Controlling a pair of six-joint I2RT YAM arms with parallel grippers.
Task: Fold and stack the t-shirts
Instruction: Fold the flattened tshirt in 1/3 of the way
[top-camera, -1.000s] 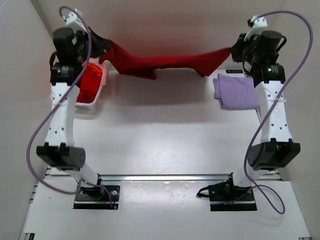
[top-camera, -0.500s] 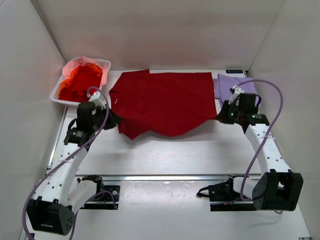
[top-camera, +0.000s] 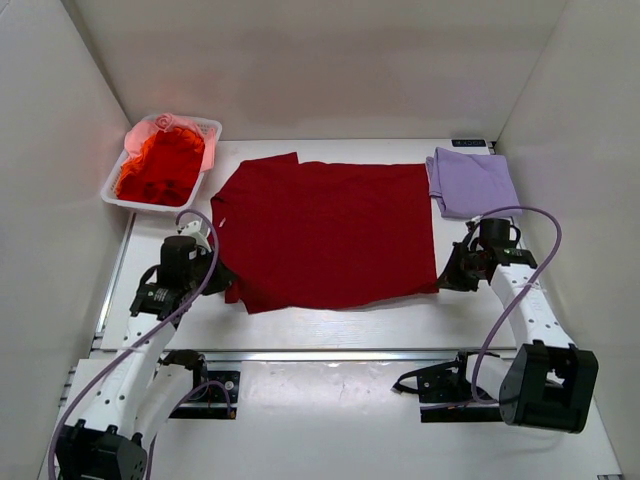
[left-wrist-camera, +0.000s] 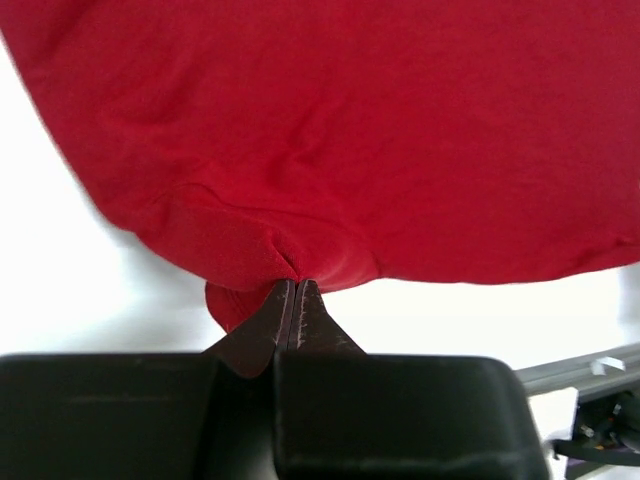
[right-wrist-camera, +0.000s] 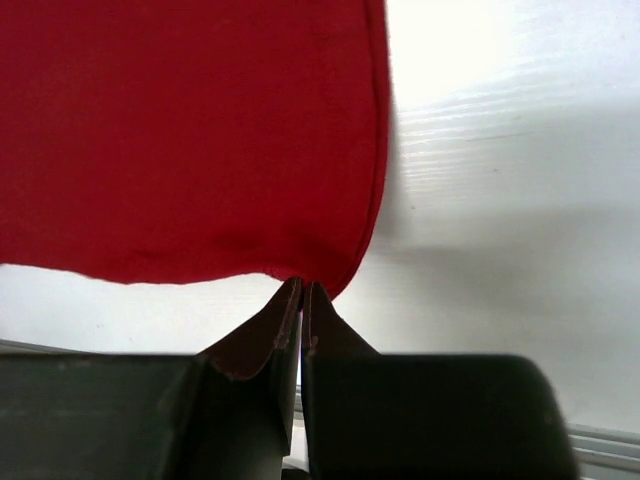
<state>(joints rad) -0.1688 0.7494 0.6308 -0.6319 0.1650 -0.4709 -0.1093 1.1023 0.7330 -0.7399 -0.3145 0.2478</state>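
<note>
The dark red t-shirt (top-camera: 330, 230) lies spread nearly flat over the middle of the table (top-camera: 330, 325), its far hem close to the far edge and its near hem running a little unevenly toward the near edge. A sleeve sticks out on the left side, and the cloth is slightly bunched at the near left corner.

The left gripper (top-camera: 228, 283) sits low at that near left corner. From its wrist camera the two dark fingertips (left-wrist-camera: 283, 305) are pressed together with a puckered fold of red cloth pinched between them, so it is clenched on the shirt. The right gripper (top-camera: 440, 282) is down at the near right corner. Its fingertips (right-wrist-camera: 288, 305) are closed to a thin slit right at the hemmed corner of the cloth, grasping it there.

A pale lavender t-shirt (top-camera: 470, 182) rests folded at the far right corner of the table, just beside the red shirt's right edge but not overlapping it. At the far left corner stands a white plastic basket (top-camera: 212, 127), holding crumpled orange-red shirts (top-camera: 160, 170) with a bit of pink cloth (top-camera: 160, 124) showing at its far end.
</note>
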